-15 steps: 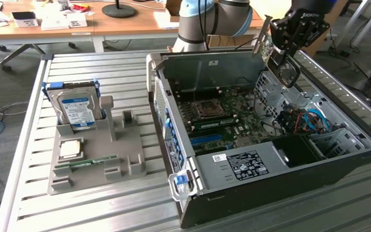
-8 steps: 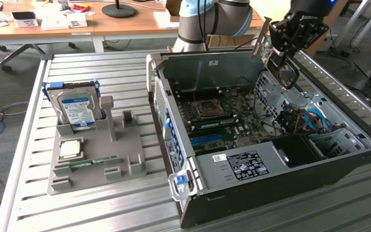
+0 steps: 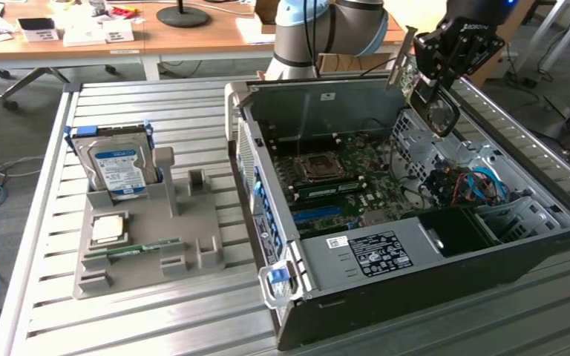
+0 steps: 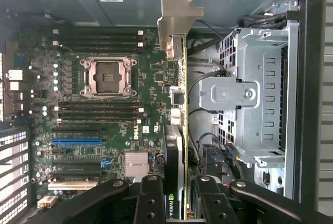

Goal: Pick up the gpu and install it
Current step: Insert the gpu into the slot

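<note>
Gripper (image 3: 439, 68) clamped on the gpu (image 4: 176, 146). The card is held on edge between its fingers (image 4: 150, 203), with the silver bracket (image 4: 179, 13) at the end farthest from them. Below the gripper is the open computer case (image 3: 522, 245), with its motherboard (image 4: 104, 104) exposed.

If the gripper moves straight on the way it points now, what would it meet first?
The gripper, shut on the gpu, points down into the open case. The gpu would likely meet the motherboard first, at its edge beside the drive cage; depth is unclear.
</note>
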{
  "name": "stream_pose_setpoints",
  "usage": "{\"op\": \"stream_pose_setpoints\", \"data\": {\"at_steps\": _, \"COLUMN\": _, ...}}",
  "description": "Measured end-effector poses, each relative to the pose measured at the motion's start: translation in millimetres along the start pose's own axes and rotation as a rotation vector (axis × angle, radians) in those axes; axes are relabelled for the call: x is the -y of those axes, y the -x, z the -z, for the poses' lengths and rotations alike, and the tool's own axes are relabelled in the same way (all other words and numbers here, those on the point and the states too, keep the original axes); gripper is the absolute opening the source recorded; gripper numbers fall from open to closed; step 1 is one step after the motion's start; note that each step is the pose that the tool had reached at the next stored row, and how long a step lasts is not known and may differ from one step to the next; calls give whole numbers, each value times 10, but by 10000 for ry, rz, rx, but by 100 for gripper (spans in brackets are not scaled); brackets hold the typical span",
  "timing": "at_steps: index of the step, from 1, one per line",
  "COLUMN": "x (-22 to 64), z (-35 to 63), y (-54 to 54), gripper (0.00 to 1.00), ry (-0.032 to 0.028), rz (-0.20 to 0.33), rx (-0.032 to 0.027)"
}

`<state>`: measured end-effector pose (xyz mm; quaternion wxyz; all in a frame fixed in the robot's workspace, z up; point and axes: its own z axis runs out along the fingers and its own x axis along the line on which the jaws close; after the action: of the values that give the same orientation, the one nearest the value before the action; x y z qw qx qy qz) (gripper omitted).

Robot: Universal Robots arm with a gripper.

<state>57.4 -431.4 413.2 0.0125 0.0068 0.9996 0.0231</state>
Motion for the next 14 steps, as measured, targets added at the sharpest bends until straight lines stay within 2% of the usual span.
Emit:
{"op": "stream_pose_setpoints", "data": {"at_steps": 6, "x": 0, "z": 0, "y": 0, "gripper": 27, "ry": 4, "rz": 155, "rx": -7}}
{"op": "stream_pose_setpoints", "data": {"at_steps": 14, "x": 0, "z": -3, "y": 0, "gripper": 27, "ry": 32, "rz": 1314, "rx": -61}}
